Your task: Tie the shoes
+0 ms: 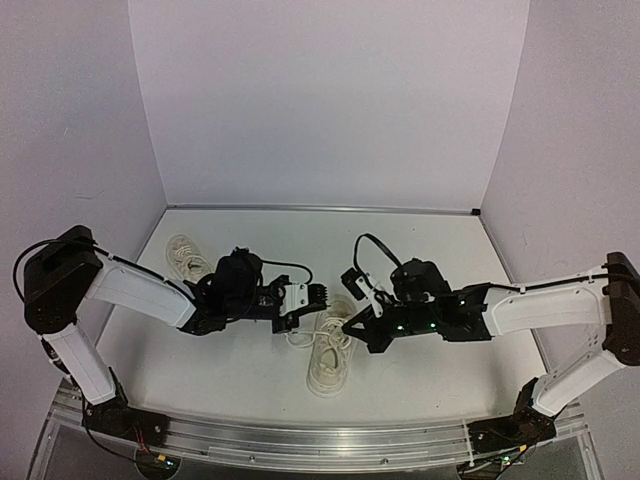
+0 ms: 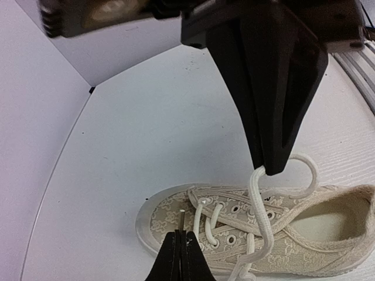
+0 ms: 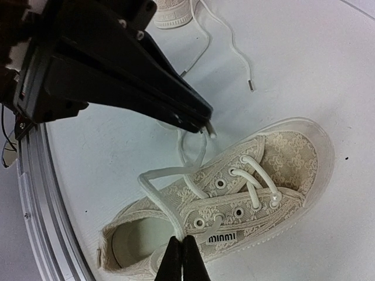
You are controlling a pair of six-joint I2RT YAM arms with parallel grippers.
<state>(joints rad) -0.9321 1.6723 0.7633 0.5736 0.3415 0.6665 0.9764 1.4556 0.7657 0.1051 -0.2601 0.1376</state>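
Laces [image 2: 258, 202] in left gripper [image 2: 180, 239], right gripper [image 3: 181, 243]

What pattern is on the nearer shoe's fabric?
A cream floral lace pattern on the shoe, clearest in the right wrist view.

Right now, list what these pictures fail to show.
Far shoe: partly under the left arm in the top view; cut by the upper edge in the right wrist view.
Near shoe: lacing too small from above; heel cut by the right edge in the left wrist view.
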